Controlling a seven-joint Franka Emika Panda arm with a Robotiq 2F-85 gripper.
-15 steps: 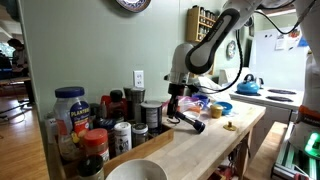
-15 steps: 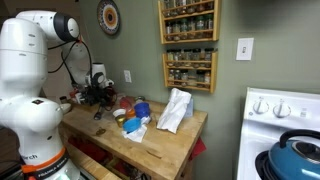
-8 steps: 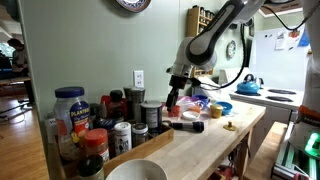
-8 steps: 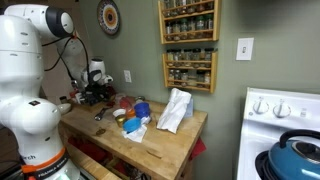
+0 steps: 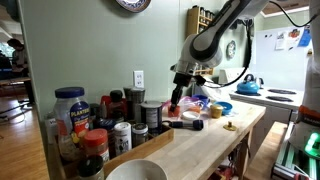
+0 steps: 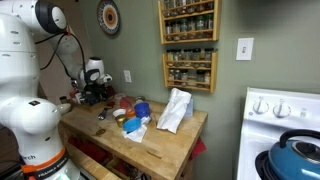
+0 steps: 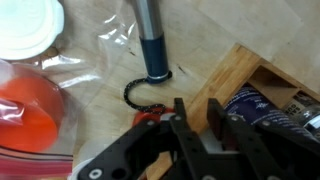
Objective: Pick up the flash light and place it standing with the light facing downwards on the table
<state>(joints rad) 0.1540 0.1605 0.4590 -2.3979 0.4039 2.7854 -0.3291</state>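
Note:
The flash light (image 5: pixel 188 126) is a short black cylinder lying on its side on the pale wooden table (image 5: pixel 215 140). It also shows in an exterior view (image 6: pixel 100 114). In the wrist view the flash light (image 7: pixel 152 40) lies ahead of the fingers, with a black cord loop at its near end. My gripper (image 5: pixel 177 103) hangs a little above the flash light and does not touch it. In the wrist view the gripper (image 7: pixel 197 108) has its fingers partly open with nothing between them. It is small and dark in an exterior view (image 6: pixel 100 97).
Several jars and bottles (image 5: pixel 85 120) stand at the table's wall side, near a white bowl (image 5: pixel 135 172). A blue bowl (image 5: pixel 221 108) and a white bag (image 6: pixel 175 108) lie further along. A wooden box of jars (image 7: pixel 265 100) and a plastic bag (image 7: pixel 30 110) flank my fingers. A white stove (image 6: pixel 285 120) stands past the table.
My gripper has risen from the table. The flash light, which was tilted under the fingers a second ago, now lies flat on the wood.

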